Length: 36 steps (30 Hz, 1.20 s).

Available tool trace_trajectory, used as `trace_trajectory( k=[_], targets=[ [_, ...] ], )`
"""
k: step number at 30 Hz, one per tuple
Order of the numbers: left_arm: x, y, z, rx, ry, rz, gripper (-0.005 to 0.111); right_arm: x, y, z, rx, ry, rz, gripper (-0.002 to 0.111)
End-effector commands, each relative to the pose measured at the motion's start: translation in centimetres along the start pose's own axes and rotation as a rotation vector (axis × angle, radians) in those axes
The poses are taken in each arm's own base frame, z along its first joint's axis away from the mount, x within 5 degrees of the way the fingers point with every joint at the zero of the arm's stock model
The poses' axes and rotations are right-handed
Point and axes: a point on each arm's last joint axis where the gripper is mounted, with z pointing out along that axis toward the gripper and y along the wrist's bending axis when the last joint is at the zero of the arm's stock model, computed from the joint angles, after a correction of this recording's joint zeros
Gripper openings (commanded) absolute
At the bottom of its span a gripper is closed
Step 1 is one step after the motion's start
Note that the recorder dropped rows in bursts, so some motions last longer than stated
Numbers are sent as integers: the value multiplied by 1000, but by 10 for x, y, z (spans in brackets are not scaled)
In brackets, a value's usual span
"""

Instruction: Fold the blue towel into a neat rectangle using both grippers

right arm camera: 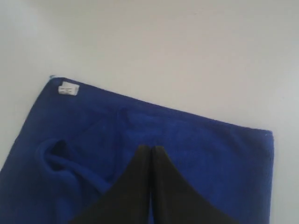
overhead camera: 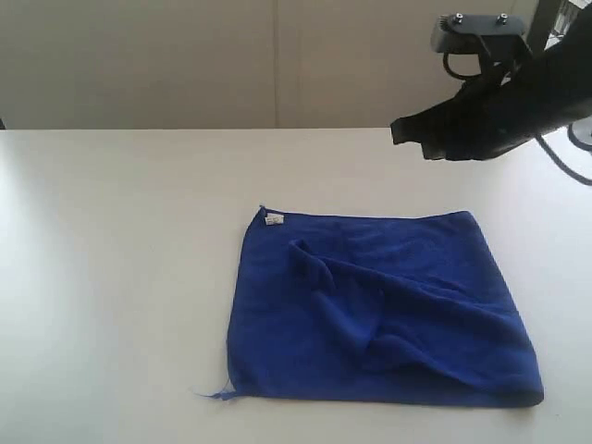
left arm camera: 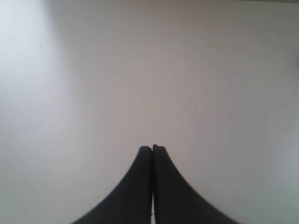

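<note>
Right gripper [overhead camera: 405,130] and left gripper [left arm camera: 152,149] both pinched shut, holding nothing; one blue towel [overhead camera: 388,314] lies on the white table [overhead camera: 111,277].
Exterior view: one gripper in sight, the right, hanging at 2 o'clock, apart from the cloth. One towel sits at 5 o'clock from centre, roughly square, with a rumpled ridge across its middle; one white tag [overhead camera: 274,219] at its 11 o'clock corner, a loose thread at its 7 o'clock corner. Left wrist view: jaws pressed tip to tip, only bare table [left arm camera: 149,70] behind them. Right wrist view: right gripper [right arm camera: 150,148] with jaws together over the towel [right arm camera: 210,154], blocking part of it; tag [right arm camera: 67,88] at one corner, a crumpled fold near the jaws.
</note>
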Motion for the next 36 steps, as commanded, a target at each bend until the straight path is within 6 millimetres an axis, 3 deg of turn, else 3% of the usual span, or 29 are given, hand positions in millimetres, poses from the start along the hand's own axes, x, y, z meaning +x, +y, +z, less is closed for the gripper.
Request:
trace_trajectory(
  k=[1, 5, 11, 20, 25, 31, 36],
  targets=[
    [1, 0, 1, 3, 2, -1, 0, 23, 15, -28, -35, -9, -23, 0],
    [-1, -1, 1, 8, -19, -1, 0, 50, 27, -45, -62, -3, -61, 0],
    [-15, -3, -1, 27, -172, 45, 0, 68, 27, -58, -62, -35, -67, 0],
    [-45, -11, -12, 113, -531, 47, 0, 72, 27, -61, -65, -51, -50, 0],
    [-48, -12, -6, 112, -470, 40, 0, 72, 27, -61, -65, -51, -50, 0],
    [-103, -22, 5, 143, -410, 103, 0, 74, 27, -61, -72, -31, -46, 0],
    [-155, -45, 51, 300, -267, 221, 0, 77, 27, -60, -72, -18, -46, 0]
  ],
)
